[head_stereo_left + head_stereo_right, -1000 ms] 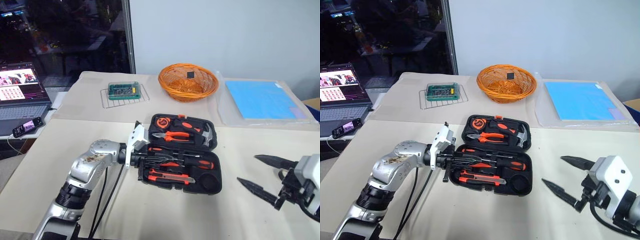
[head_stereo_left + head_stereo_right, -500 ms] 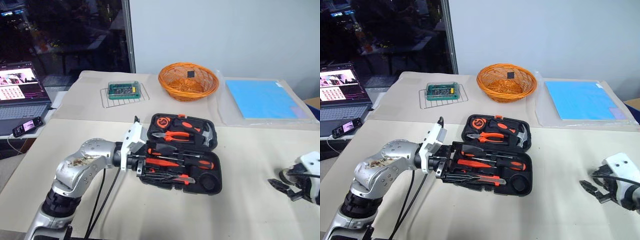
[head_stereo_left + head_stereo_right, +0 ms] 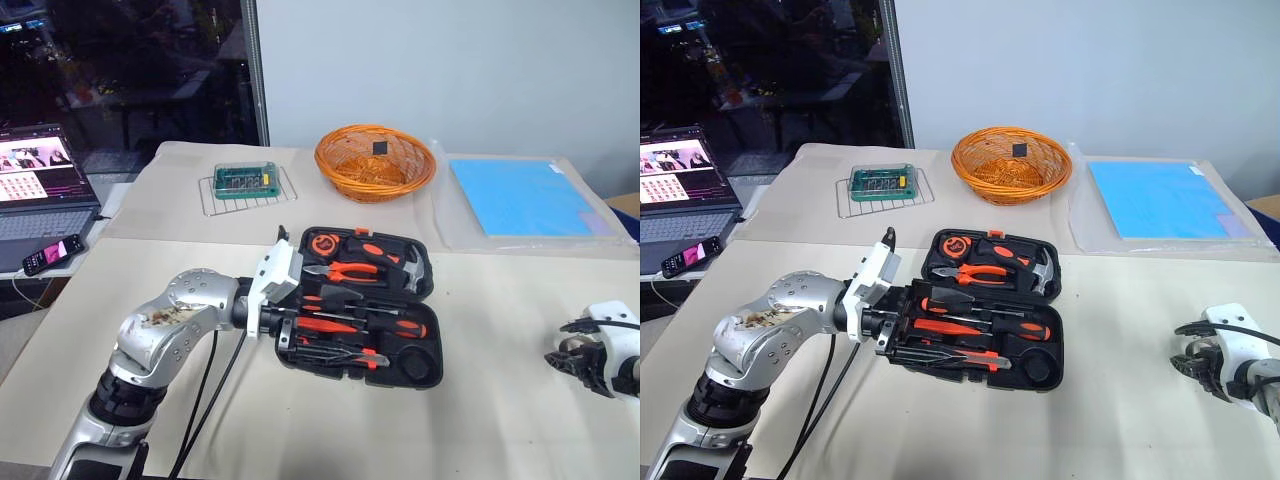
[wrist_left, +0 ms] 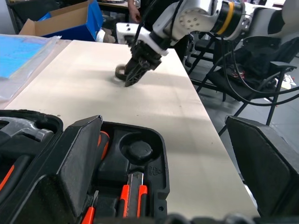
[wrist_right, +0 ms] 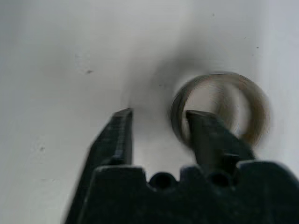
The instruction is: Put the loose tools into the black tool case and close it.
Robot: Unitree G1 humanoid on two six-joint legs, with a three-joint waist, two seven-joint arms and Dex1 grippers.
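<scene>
The black tool case (image 3: pixel 432 292) lies open in the middle of the table. Pliers, a hammer and a tape measure sit in its far half. Two screwdrivers (image 3: pixel 362 325) and a utility knife (image 3: pixel 345 352) lie in its near half. My left gripper (image 3: pixel 288 334) hovers open at the case's left end, holding nothing. The beige tape roll (image 5: pixel 224 103) lies on the table far to the right. My right gripper (image 3: pixel 580 360) points down at the roll (image 4: pixel 119 72). Its fingers are narrowed, one over the roll's hole and one outside, with a gap still between them.
An orange wicker basket (image 3: pixel 375 160), a green box on a wire rack (image 3: pixel 247 183) and a blue sheet (image 3: pixel 522 198) stand at the back. A laptop (image 3: pixel 40 190) and a phone (image 3: pixel 52 254) lie at the left. The table's right edge (image 4: pixel 205 121) runs close to the roll.
My left gripper opened and lifted a little at the case's left end. My right gripper swung right and down to the table and narrowed from wide open over the tape roll.
</scene>
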